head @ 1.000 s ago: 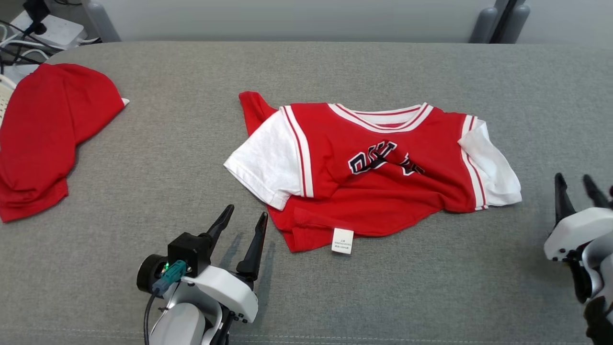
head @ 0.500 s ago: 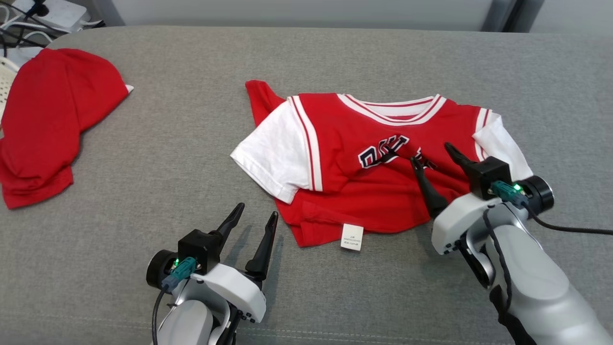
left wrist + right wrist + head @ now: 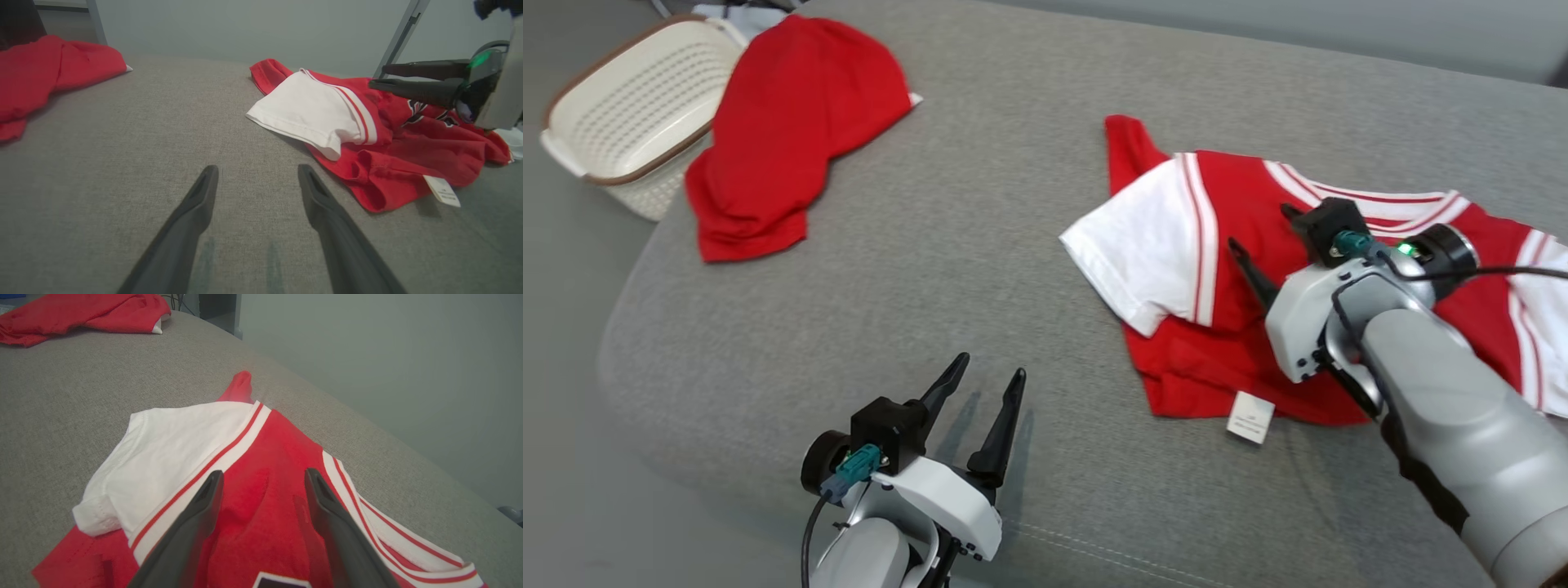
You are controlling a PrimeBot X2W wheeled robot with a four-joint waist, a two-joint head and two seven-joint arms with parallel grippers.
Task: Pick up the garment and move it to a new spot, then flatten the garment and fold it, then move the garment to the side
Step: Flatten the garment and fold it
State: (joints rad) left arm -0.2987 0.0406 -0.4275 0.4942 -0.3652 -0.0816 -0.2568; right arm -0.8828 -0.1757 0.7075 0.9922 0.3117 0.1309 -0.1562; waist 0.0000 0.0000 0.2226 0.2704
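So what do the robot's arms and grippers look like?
The left gripper and right gripper each have two long, dark, tapering fingers on a white housing, with a black block, a teal connector and a thin black cable. The right forearm is smooth pale grey, with a small green light at its wrist.

No word can be read whole. The jersey (image 3: 1196, 371) bears dark letters (image 3: 413, 111) with white outlines across its chest. Only fragments of them show in the left wrist view, broken by creases, and one corner of a letter shows at the bottom edge of the right wrist view. A white tag (image 3: 1250, 417) at the hem carries small grey print, too fine to read.
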